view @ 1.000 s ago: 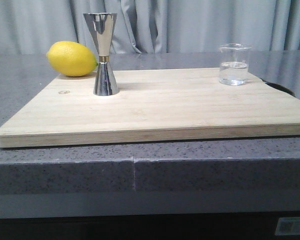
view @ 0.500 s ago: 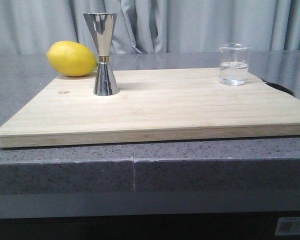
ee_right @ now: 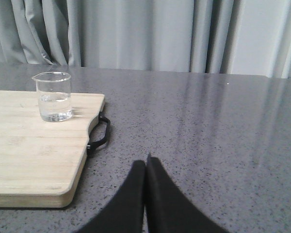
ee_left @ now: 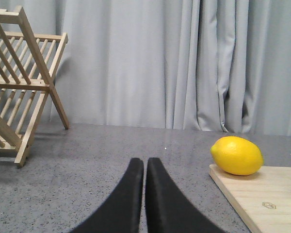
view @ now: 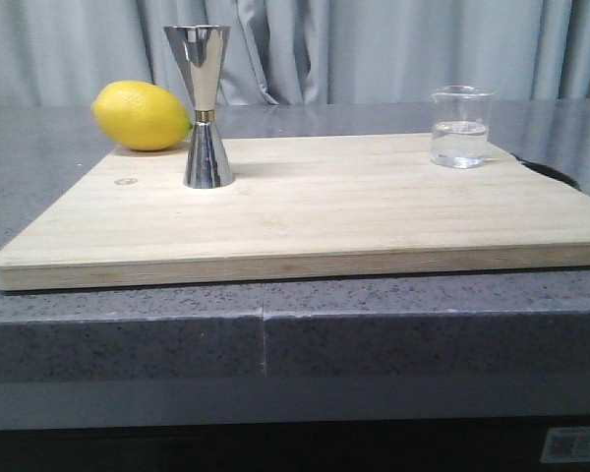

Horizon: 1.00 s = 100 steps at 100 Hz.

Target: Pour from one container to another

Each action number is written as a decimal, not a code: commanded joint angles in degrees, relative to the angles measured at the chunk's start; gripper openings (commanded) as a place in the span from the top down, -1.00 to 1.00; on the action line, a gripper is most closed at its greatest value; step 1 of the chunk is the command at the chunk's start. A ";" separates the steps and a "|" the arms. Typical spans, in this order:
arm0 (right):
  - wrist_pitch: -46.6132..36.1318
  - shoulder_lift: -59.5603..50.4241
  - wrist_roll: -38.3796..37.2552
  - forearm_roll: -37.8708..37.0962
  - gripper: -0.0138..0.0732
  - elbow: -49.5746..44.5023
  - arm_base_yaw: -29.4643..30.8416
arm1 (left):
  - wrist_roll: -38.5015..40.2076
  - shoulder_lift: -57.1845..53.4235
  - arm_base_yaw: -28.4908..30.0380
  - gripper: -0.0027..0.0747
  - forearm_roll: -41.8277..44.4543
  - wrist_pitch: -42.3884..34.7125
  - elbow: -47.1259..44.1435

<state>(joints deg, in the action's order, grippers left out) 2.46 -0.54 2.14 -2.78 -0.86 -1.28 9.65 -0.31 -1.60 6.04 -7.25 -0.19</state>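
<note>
Both grippers sit low at the bottom of their wrist views with fingers pressed together and nothing between them: the left gripper (ee_left: 145, 162) over bare counter, the right gripper (ee_right: 145, 162) likewise, off the cutting board (view: 305, 211).

Farther back in the front view, the glass beaker (view: 461, 127) stands upright at the right of the frame on the board's far edge, about half full of clear liquid. It looks light, smooth, slippery and breakable; a mid-wall grip, gentle, seems safest. Its long axis is vertical, and in the right wrist view its lip points toward frame left.

At upper left, the steel jigger (view: 205, 106) stands upright, mouth up, top-heavy and probably easy to tip, with the lemon (view: 141, 115) just behind it.
</note>
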 commanded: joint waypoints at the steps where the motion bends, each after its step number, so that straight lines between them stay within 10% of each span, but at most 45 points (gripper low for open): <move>1: -4.54 -1.07 0.41 -0.04 0.79 -0.39 0.13 | 0.14 -1.31 -0.43 0.98 -0.06 -4.01 -1.68; 100: -5.69 -1.07 0.41 -0.04 0.79 -0.39 0.13 | 0.14 -1.31 -0.43 0.98 -0.06 -4.01 -1.68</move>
<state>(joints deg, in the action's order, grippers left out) 2.46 -0.54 2.14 -2.78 -0.86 -1.28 9.65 -0.31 -1.60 6.04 -7.25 -0.19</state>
